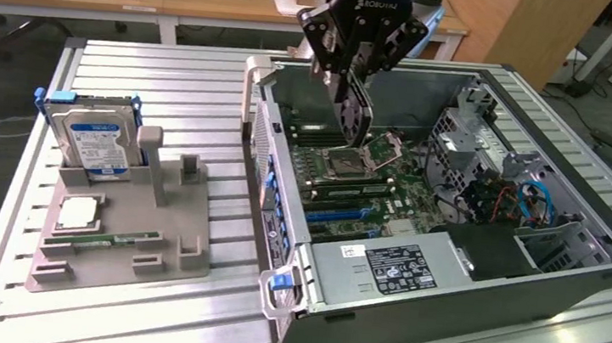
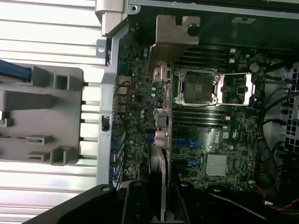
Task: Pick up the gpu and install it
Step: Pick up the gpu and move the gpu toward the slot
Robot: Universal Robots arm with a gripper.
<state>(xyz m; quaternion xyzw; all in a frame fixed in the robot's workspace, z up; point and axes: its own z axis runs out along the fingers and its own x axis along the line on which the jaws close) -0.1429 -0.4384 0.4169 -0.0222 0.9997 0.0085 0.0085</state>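
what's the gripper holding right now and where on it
The thin flat dark gpu card, pinched by its upper edge in the black gripper.

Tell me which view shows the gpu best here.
The exterior view. There the gpu hangs from the gripper above the open computer case, with its dark flat face visible. The wrist view shows the gpu edge-on, as a thin strip over the motherboard.

Lab: cluttered desks [image 1: 221, 5], aluminium workbench [image 1: 179, 81]

Dark gpu [image 1: 355, 119] hangs edge-down over the motherboard [image 1: 402, 186].
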